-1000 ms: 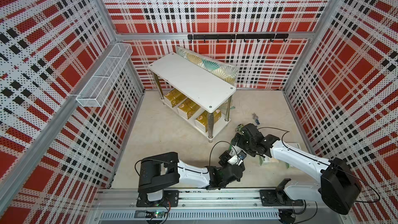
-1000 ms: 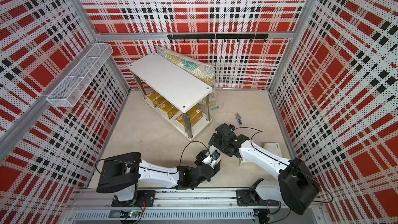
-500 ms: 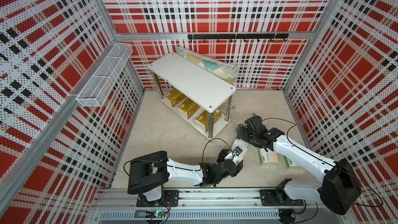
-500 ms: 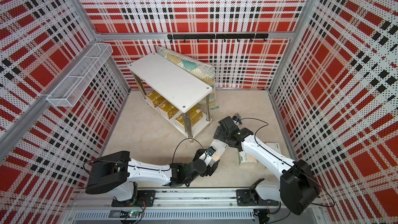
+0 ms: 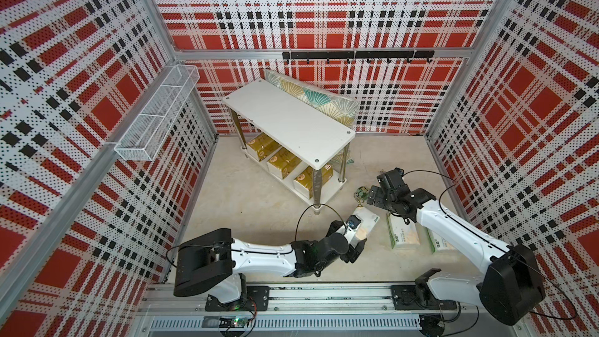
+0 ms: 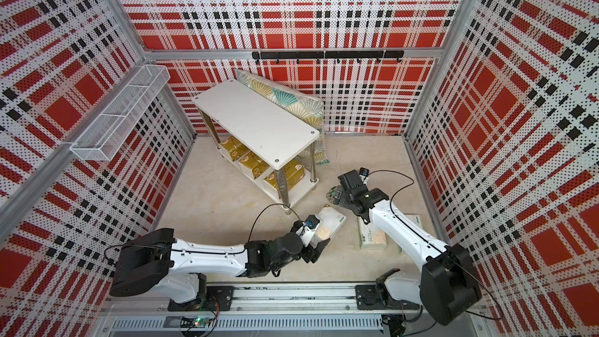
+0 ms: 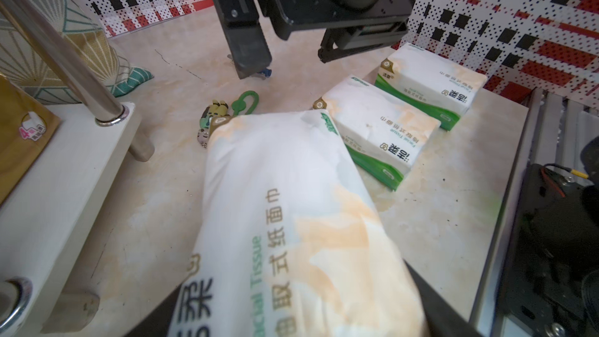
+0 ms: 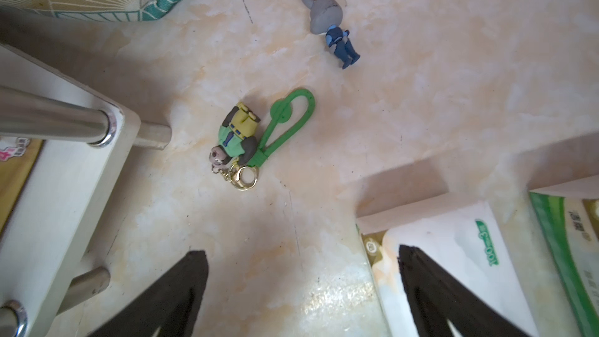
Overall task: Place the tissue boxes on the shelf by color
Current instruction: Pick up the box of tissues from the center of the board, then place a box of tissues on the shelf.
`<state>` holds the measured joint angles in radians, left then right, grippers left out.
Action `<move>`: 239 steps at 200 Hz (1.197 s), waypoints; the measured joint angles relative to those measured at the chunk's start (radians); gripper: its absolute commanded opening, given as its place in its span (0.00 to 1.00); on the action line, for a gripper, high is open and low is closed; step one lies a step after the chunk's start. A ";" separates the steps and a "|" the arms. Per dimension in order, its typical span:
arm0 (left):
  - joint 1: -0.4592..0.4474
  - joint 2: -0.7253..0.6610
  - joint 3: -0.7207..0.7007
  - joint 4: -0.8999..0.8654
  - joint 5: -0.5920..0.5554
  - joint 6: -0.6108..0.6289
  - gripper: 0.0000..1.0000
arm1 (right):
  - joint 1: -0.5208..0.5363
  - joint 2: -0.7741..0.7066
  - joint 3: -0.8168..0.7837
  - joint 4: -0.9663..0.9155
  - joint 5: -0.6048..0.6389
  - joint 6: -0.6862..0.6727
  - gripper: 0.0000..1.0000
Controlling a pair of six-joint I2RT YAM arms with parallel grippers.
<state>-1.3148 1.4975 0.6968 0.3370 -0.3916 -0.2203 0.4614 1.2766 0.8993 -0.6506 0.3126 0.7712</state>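
Observation:
My left gripper is shut on one end of a white tissue box with green trim and holds it tilted above the floor. In the left wrist view this box fills the middle, with a dark finger against its side. Two more white tissue boxes lie side by side on the floor beyond it. Three gold tissue boxes sit in a row on the lower board of the shelf; its top board is bare. My right gripper hangs open over the floor, holding nothing.
A green figure keychain and a grey rabbit keychain lie on the floor near the shelf's leg. A fan-patterned cushion leans behind the shelf. On the left wall hangs a wire basket, and a black hook rail runs along the back.
My right gripper has drawn back from the white box, towards the back wall. My left gripper has tightened on that box and lifted it a little.

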 measured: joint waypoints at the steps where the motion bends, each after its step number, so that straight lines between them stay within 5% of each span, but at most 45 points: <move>1: 0.001 -0.002 0.000 -0.002 0.002 0.000 0.80 | 0.000 0.002 0.001 0.000 0.000 -0.002 1.00; 157: 0.093 -0.289 0.017 -0.203 0.168 -0.007 0.78 | -0.076 0.099 0.010 0.103 -0.006 -0.094 1.00; 239: 0.143 -0.341 0.245 -0.359 0.227 0.026 0.78 | -0.118 0.117 0.005 0.140 -0.040 -0.109 1.00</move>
<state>-1.1721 1.1564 0.9413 -0.0219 -0.1642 -0.1947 0.3431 1.3933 0.9043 -0.5106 0.2722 0.6617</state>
